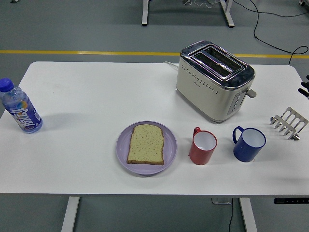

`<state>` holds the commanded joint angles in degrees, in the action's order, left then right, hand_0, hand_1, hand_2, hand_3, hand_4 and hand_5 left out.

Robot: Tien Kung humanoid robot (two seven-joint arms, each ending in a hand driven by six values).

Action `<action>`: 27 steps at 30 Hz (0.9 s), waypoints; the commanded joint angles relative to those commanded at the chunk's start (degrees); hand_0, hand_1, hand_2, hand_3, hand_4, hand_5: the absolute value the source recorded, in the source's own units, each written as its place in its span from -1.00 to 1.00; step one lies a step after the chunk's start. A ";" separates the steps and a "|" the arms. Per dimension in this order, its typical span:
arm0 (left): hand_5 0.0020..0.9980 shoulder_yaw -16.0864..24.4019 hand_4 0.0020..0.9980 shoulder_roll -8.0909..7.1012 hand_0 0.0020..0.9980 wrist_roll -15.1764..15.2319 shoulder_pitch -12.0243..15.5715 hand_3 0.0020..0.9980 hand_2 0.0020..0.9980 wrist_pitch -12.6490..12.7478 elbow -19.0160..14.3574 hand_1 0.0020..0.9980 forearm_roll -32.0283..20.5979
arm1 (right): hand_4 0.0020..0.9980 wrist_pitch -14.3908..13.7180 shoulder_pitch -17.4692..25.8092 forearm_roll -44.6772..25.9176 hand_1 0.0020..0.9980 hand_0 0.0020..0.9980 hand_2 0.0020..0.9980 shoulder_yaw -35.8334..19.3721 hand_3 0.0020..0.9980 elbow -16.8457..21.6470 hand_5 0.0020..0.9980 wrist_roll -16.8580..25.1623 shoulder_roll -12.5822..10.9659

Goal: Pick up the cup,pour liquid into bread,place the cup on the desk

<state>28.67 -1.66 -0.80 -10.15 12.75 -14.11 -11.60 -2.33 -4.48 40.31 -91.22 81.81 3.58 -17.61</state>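
White table [87, 92] holds bread [146, 143], 2 cups [203, 146], toaster [212, 79].

I'm seeing two cups standing upright near the worktop's front edge, apart from each other: a red cup [203, 147] with a white inside, and to its right a blue cup [249, 143], both handles pointing up-left. A slice of bread [146, 143] is lying flat on a purple plate [122, 148] just left of the red cup.
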 joint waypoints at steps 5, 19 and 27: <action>1.00 -0.17 -0.21 -0.02 0.38 0.05 -0.02 0.22 0.55 -0.02 -0.02 0.51 -0.25 | 0.42 2.45 0.07 -5.59 0.23 0.34 0.33 -0.60 0.36 -0.92 -0.71 -5.04 0.00; 1.00 0.33 -0.21 0.08 0.38 -0.33 0.12 0.22 0.55 0.16 -0.08 0.51 0.44 | 0.43 1.55 -0.16 -22.16 0.12 0.30 0.26 1.00 0.28 -4.62 -0.66 -7.73 1.15; 1.00 0.42 -0.21 0.07 0.38 -0.34 0.06 0.22 0.55 0.26 -0.10 0.51 0.56 | 0.38 1.75 -0.23 -25.40 0.07 0.28 0.23 2.34 0.23 -7.15 -0.66 -5.73 2.15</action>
<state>29.09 -1.59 -1.14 -10.09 13.01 -14.21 -11.03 -0.58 -4.71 14.91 -88.89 74.66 -2.16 -15.46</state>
